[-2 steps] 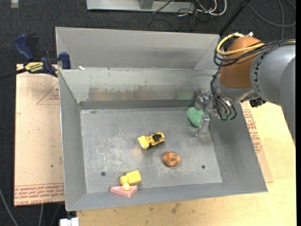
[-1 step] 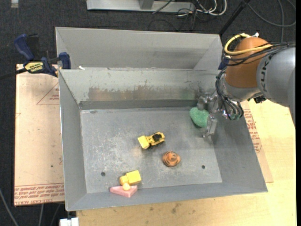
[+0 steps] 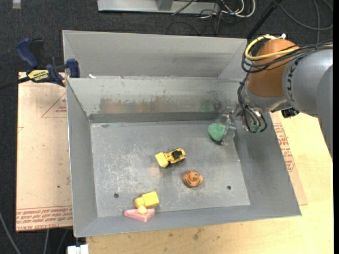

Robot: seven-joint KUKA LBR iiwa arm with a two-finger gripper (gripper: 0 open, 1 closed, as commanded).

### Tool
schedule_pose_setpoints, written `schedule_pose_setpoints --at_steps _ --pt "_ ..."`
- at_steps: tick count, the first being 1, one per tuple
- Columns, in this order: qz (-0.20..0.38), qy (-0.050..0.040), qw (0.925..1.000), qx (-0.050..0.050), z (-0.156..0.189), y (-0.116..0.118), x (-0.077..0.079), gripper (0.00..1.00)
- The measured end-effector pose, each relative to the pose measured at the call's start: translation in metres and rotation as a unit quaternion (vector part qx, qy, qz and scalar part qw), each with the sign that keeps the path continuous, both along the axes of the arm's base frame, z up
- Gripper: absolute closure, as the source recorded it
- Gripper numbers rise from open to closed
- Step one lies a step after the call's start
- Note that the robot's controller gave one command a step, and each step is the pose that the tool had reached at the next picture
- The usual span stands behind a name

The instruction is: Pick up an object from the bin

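Now | scuffed grey bin (image 3: 132, 142) | dark carpet (image 3: 42, 15) beyond | green lump (image 3: 215, 133) back-right | grasp: cannot tell

The gripper (image 3: 229, 125) covers part of the green lump (image 3: 214, 133). The arm (image 3: 312, 83) is cut off at the right edge.

The bin floor (image 3: 119, 152) lies open at left; a yellow truck (image 3: 170, 157), orange knob (image 3: 193, 179) and yellow block (image 3: 147, 199) dot lower centre.

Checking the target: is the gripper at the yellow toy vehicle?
No, the gripper is beside the green lump; the yellow toy vehicle lies apart mid-bin.
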State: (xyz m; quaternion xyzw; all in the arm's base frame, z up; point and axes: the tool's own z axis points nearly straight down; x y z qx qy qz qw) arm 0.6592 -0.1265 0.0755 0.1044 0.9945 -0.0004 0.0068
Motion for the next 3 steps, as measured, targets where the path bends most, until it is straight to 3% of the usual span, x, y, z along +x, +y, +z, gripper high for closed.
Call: schedule_pose_setpoints --at_steps 1,3 --pt "0.0 -0.0001 1.0 0.0 0.0 0.0 0.0 1.0" --pt "0.001 0.0036 1.0 0.001 0.039 0.0 0.001 1.0"
